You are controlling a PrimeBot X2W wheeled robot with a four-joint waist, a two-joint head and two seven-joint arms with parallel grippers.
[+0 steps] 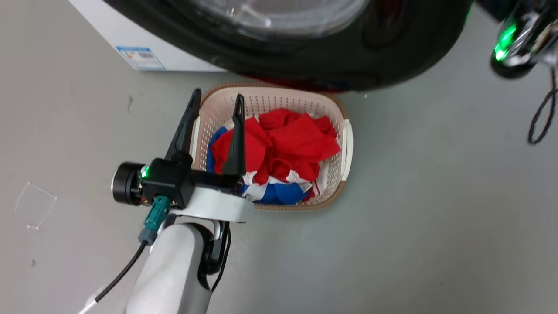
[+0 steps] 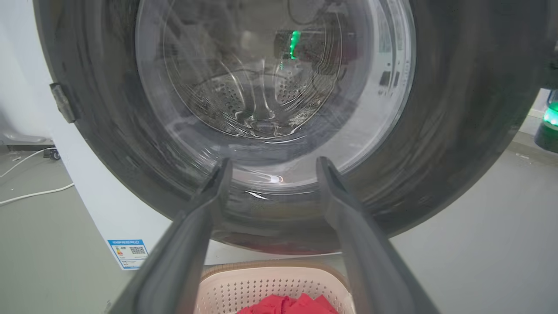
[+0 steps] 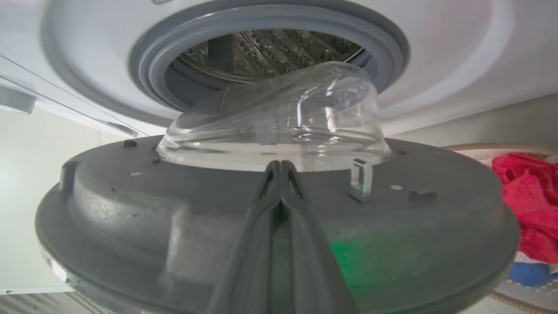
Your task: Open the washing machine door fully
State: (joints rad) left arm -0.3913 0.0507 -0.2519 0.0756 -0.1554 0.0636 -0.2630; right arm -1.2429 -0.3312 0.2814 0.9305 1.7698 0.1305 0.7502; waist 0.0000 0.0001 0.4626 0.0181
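The washing machine door (image 1: pixel 305 65), black-rimmed with a bulging glass centre, stands swung out from the white washing machine (image 1: pixel 130 39). In the right wrist view my right gripper (image 3: pixel 281 165) is shut with nothing in it. Its tips lie against the door's grey inner face (image 3: pixel 130 209), beside the latch hook (image 3: pixel 361 179). Beyond them lies the drum opening (image 3: pixel 261 52) with its grey gasket. My left gripper (image 1: pixel 218 94) is open and empty over the basket's left rim. In the left wrist view the left gripper (image 2: pixel 273 163) faces the door's outer glass (image 2: pixel 270 87) without touching it.
A beige laundry basket (image 1: pixel 344 144) with red and blue clothes sits on the grey floor right under the door. My right arm's wrist housing (image 1: pixel 510 43), lit green, hangs at the door's right edge with a looped cable (image 1: pixel 540 122). White cables (image 2: pixel 35 192) lie left of the machine.
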